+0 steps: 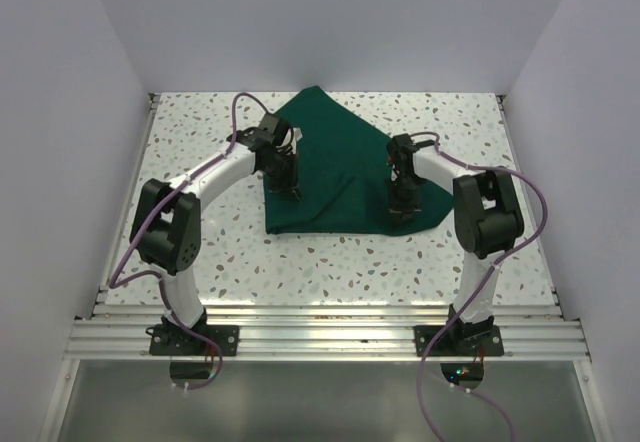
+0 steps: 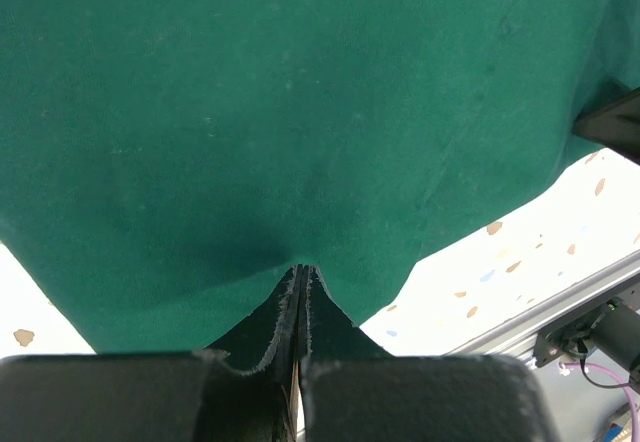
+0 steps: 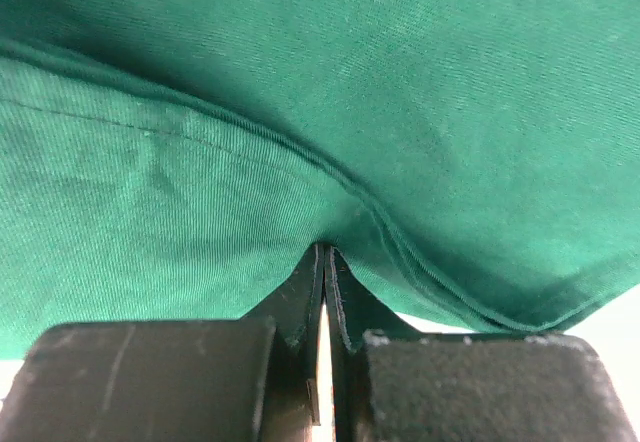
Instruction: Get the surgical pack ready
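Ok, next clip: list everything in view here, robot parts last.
drape: one, dark green, partly folded, mid-table
table: one, white with speckles, under everything
walls: three, plain white, left, back, right
rail frame: one, silver, along the near edge
cables: purple, running along both arms
left arm: one, black and white, left side
right arm: one, black and white, right side
left end effector: one, black, shut and empty above the drape
right end effector: one, black, shut on the drape

The left arm (image 1: 215,174) and the right arm (image 1: 478,280) have white links and big black joint housings. A thin purple cable (image 1: 547,220) follows each arm. The end effector fingers (image 2: 262,337) are matte black.
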Action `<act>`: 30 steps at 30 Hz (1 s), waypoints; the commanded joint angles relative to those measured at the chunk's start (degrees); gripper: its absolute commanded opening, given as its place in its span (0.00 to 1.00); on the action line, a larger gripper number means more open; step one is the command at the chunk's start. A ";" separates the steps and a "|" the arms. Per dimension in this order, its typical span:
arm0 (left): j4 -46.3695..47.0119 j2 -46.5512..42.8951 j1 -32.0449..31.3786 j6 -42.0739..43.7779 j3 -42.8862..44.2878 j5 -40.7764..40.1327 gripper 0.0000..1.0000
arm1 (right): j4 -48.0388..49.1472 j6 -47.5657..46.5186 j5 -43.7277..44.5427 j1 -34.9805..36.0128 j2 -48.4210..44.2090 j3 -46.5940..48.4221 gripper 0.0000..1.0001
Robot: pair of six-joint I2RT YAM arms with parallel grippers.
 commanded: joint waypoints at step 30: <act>-1.60 0.38 0.87 2.20 3.07 0.67 0.00 | 0.27 -1.72 2.42 -6.93 -4.15 -2.02 0.00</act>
